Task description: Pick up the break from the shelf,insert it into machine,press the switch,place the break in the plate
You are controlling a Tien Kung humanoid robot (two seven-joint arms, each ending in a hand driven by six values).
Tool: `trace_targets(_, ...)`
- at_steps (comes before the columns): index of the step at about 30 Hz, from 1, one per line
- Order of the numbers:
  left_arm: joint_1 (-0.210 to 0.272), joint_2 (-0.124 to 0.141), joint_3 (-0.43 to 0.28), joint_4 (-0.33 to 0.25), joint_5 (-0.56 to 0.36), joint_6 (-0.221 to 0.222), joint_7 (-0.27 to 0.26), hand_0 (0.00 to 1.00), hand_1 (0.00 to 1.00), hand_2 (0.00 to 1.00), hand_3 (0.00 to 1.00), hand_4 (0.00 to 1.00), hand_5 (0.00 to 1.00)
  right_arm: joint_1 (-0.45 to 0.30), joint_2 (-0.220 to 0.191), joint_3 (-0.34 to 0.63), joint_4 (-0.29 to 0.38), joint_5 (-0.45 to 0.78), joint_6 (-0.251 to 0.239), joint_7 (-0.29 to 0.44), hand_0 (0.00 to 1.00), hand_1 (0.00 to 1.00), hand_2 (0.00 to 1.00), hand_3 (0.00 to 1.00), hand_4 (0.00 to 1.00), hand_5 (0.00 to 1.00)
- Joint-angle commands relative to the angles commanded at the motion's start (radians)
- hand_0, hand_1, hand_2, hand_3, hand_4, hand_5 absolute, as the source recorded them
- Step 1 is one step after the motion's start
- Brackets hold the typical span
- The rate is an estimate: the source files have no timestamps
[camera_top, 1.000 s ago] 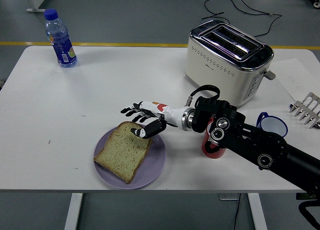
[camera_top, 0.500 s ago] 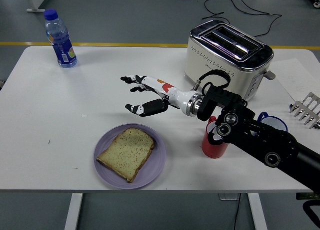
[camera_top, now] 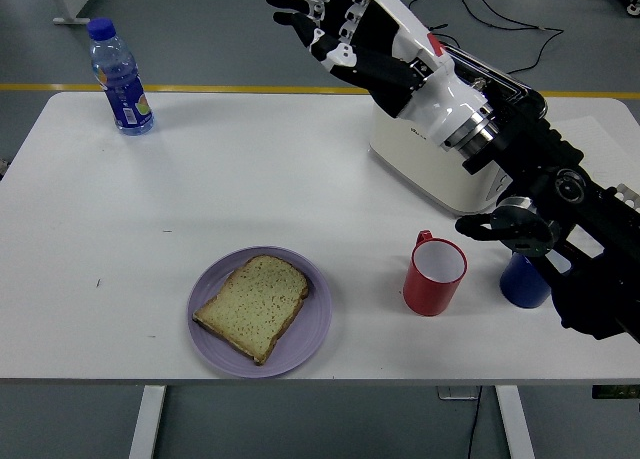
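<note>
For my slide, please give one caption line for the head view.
Bread slice lies on the purple plate; right hand open, raised above the toaster.

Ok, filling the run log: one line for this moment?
bread: flat on purple plate | right hand: open, empty, raised above toaster | left hand: out of view | phase: placement done

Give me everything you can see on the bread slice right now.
The bread slice lies flat on the purple plate, near the table's front edge, left of the red cup. It is one roughly square slice, turned at an angle, with a pale, speckled, yellowish face and a darker brown crust around its rim. It looks whole and sits within the plate's rim. Only the plate touches it; the right hand is open and raised well above, up by the toaster.
</note>
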Motion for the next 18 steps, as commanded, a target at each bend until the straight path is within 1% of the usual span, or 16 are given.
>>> trace_targets(3,0.002,0.000,-0.003,0.000,0.004,0.000,0.002,0.695,0.665,0.724,0.732,0.496,0.998,-0.020,-0.036,0.053,-0.001,0.116,-0.003,0.021,0.794,0.734,0.751,0.717,0.508,0.157)
trace_targets(6,0.006,0.000,-0.003,0.000,0.006,0.000,0.002,0.693,0.665,0.723,0.733,0.495,0.998,-0.053,-0.071,0.110,-0.011,0.184,-0.004,0.043,0.799,0.736,0.752,0.717,0.524,0.170)
trace_targets(8,0.007,0.000,-0.002,0.000,0.005,0.000,0.002,0.693,0.665,0.723,0.733,0.495,0.998,-0.070,-0.085,0.143,-0.016,0.204,-0.007,0.053,0.799,0.736,0.752,0.717,0.524,0.170)
trace_targets(11,0.008,-0.001,-0.002,0.000,0.003,-0.001,0.001,0.693,0.665,0.723,0.733,0.495,0.998,-0.104,-0.112,0.216,-0.047,0.233,-0.022,0.062,0.799,0.736,0.752,0.717,0.524,0.170)
trace_targets(12,0.008,-0.001,0.000,0.000,0.001,-0.001,0.000,0.693,0.664,0.722,0.732,0.494,0.998,-0.114,-0.119,0.239,-0.058,0.234,-0.027,0.061,0.812,0.741,0.759,0.713,0.518,0.184)
trace_targets(15,0.007,-0.001,0.007,0.000,-0.006,-0.002,-0.003,0.693,0.664,0.722,0.732,0.494,0.998,-0.152,-0.140,0.303,-0.094,0.242,-0.034,0.048,0.812,0.741,0.759,0.713,0.518,0.184)
trace_targets(17,0.006,-0.001,0.008,0.000,-0.007,-0.002,-0.003,0.693,0.664,0.722,0.732,0.494,0.998,-0.164,-0.146,0.327,-0.103,0.243,-0.036,0.042,0.812,0.741,0.759,0.713,0.518,0.184)
trace_targets(18,0.005,-0.001,0.009,0.000,-0.008,-0.003,-0.003,0.693,0.664,0.721,0.732,0.494,0.998,-0.173,-0.150,0.340,-0.113,0.246,-0.040,0.038,0.814,0.740,0.756,0.695,0.497,0.196)
